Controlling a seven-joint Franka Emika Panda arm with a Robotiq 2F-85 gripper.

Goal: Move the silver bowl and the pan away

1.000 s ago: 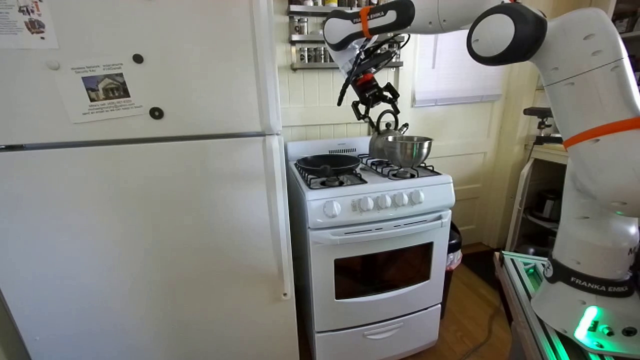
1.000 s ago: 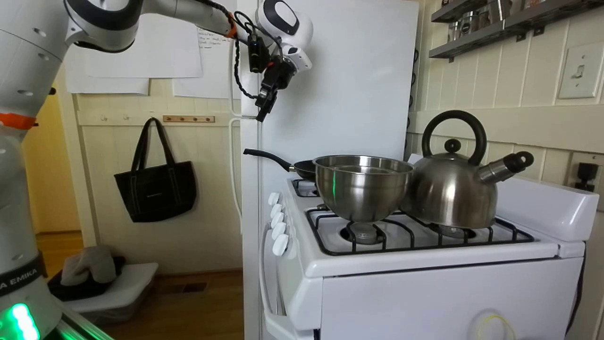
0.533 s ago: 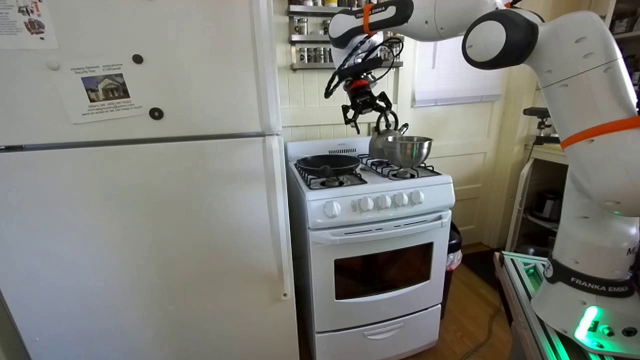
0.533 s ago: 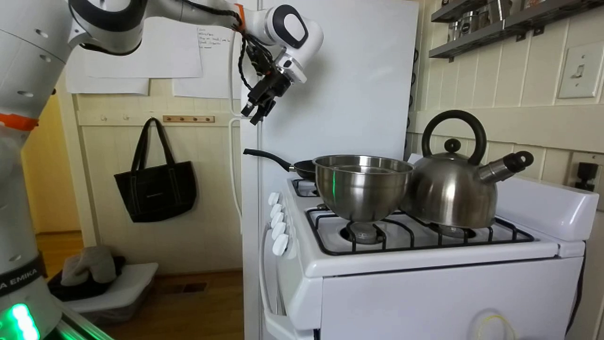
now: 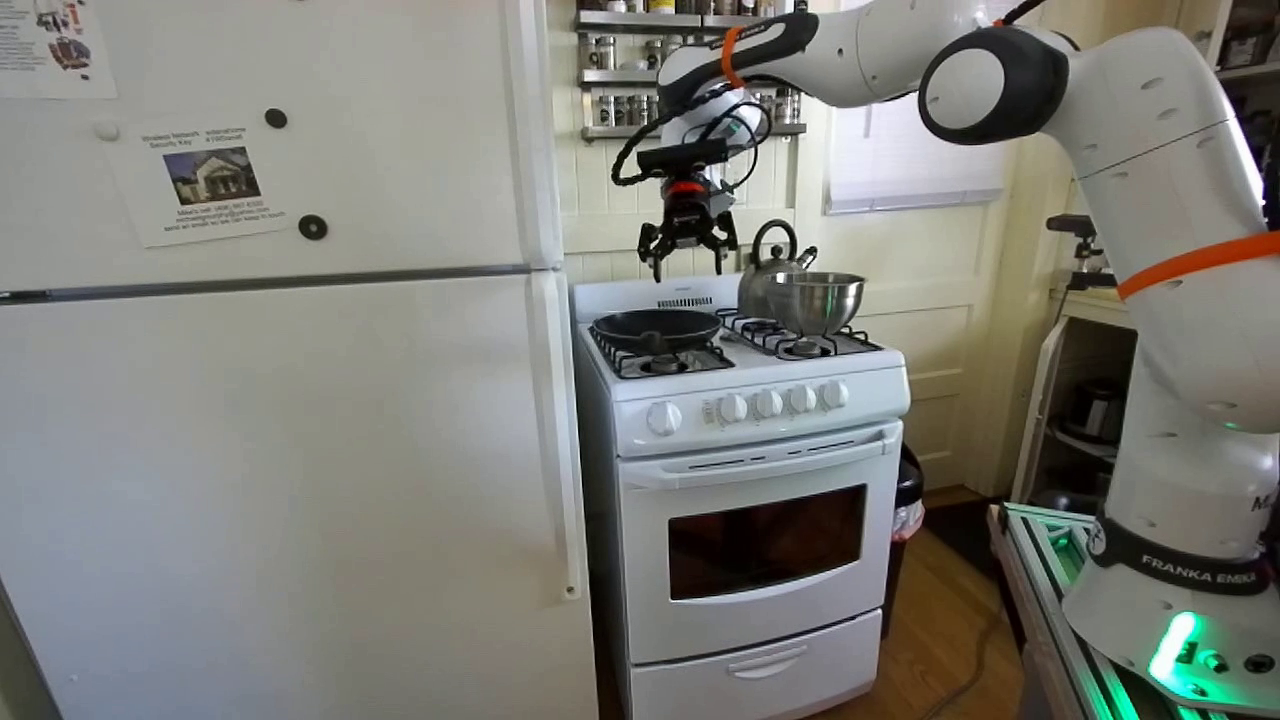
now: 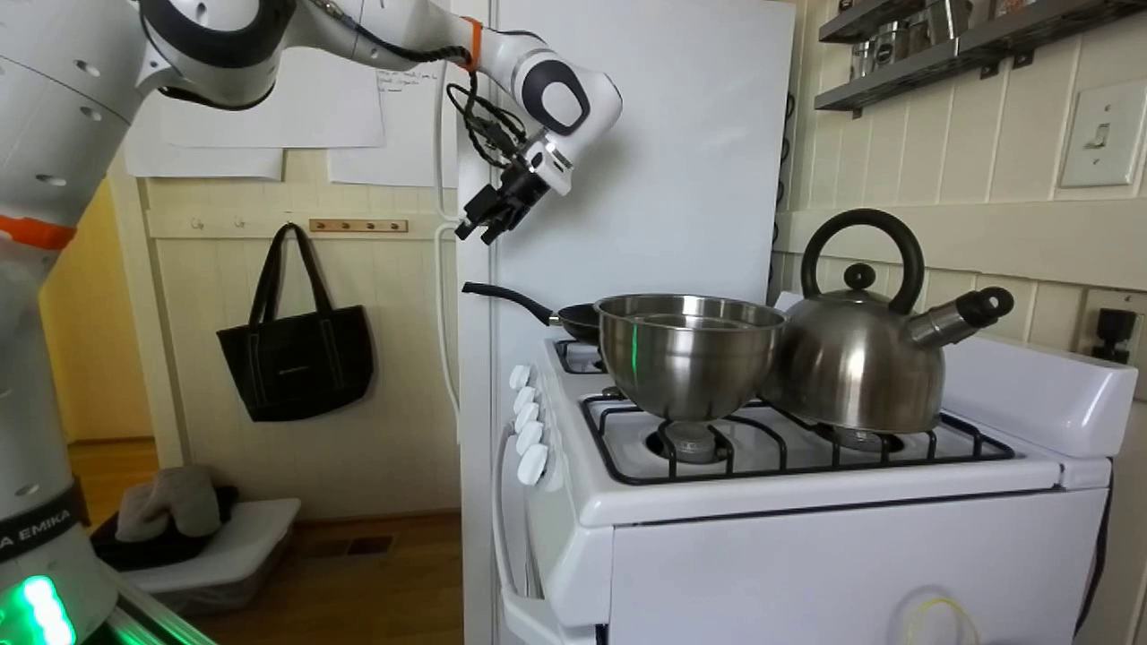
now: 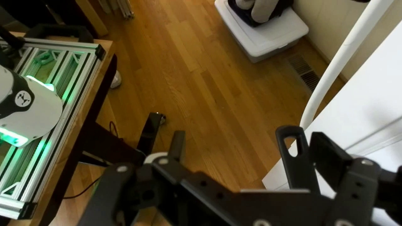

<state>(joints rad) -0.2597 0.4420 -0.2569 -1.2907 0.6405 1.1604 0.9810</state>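
Observation:
The shiny silver bowl (image 5: 817, 303) sits on the front burner nearer the door, beside the kettle; it also shows in an exterior view (image 6: 688, 363). The dark shallow pan (image 5: 655, 326) sits on the burner nearer the fridge. Its body is partly hidden behind the bowl in an exterior view (image 6: 579, 321), where its black handle (image 6: 508, 295) sticks out past the stove front. My gripper (image 5: 688, 272) is open and empty above the pan, and in an exterior view (image 6: 475, 235) it is above the handle end. In the wrist view the handle (image 7: 298, 160) shows between the open fingers (image 7: 248, 135), close to the right-hand one.
A metal kettle (image 6: 856, 363) with a black arched handle stands behind the bowl on the white stove (image 5: 760, 440). The tall white fridge (image 5: 300, 430) stands close beside the stove. Wall shelves (image 5: 640, 130) with jars hang behind. A black bag (image 6: 296, 363) hangs on the wall.
My gripper has moved toward the fridge side, now over the pan. It has turned but still points at a slant, and is slightly lower. Bowl and pan have not moved.

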